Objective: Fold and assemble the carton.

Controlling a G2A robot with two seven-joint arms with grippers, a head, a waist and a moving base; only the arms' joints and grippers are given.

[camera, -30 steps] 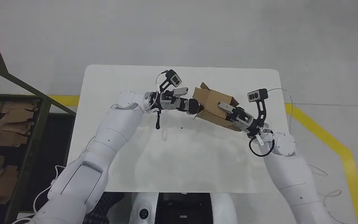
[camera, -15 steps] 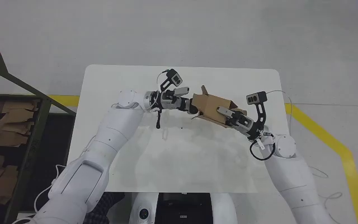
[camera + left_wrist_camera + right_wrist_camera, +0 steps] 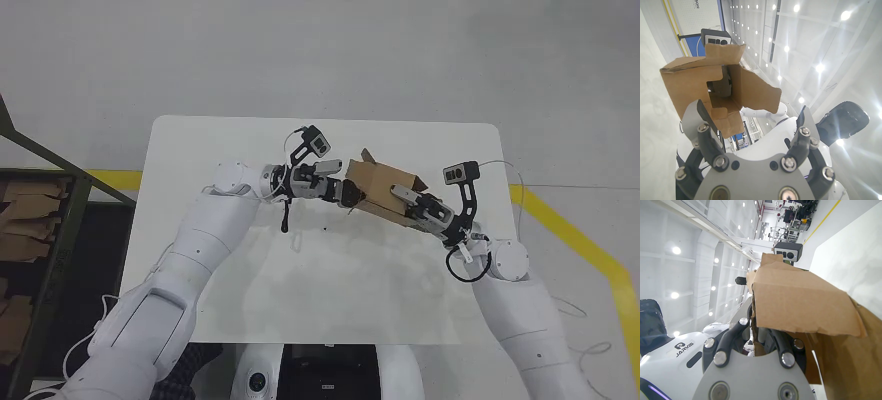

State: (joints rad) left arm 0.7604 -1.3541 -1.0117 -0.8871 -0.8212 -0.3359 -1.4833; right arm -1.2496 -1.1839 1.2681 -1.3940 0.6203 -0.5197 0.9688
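Left gripper (image 3: 346,191) sat at the left end of the carton (image 3: 382,186), fingers (image 3: 702,111) wide apart, one just beside a loose flap. Over the last second it had edged slightly towards the carton. The carton hung above the worktop (image 3: 220,150) between the arms. Its tilt had flattened and then returned, and its end flaps stood unfolded. Right gripper (image 3: 410,203) appeared clamped on the opposite wall, carrying the load. Judged: re-aiming only, no flap folded yet.
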